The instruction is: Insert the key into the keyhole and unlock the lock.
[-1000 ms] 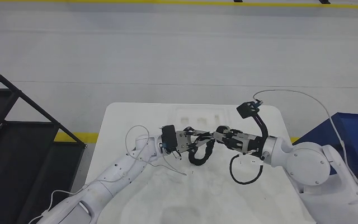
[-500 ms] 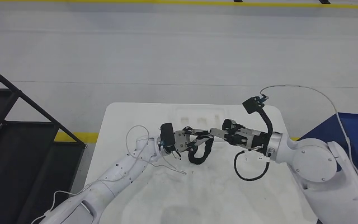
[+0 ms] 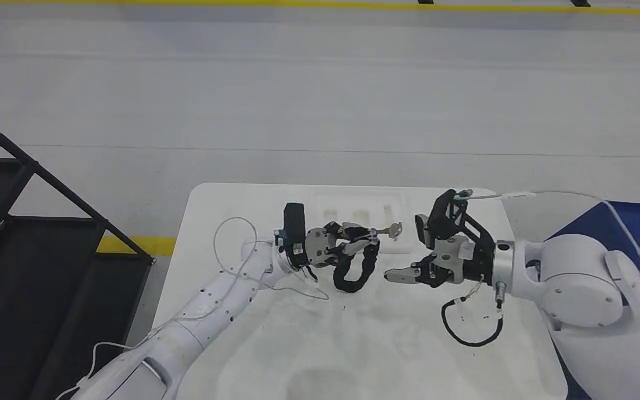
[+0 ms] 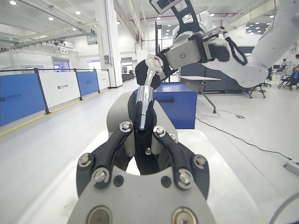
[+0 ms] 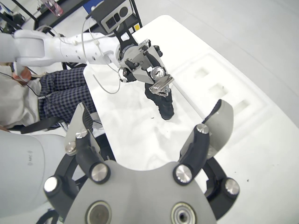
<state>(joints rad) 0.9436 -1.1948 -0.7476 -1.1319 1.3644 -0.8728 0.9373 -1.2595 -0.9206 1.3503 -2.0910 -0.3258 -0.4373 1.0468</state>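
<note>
Above the table [image 3: 400,350], pulled right gripper [image 5: 150,114] off key [image 5: 161,83], released and empty; kept lock [image 4: 144,96] clenched in left gripper [image 4: 141,116], key seated. Judged insertion done, unlocking unverified.

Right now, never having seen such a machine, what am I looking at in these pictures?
A robot with two arms at a white table. One picture looks down from above the arms; the other two come from a camera on each wrist. On the table lies a white tray with recesses. The left gripper is shut on a lock, a chrome cylinder with a black loop. A key sticks in its keyhole. The right gripper is open, apart from the key, holding nothing.
</note>
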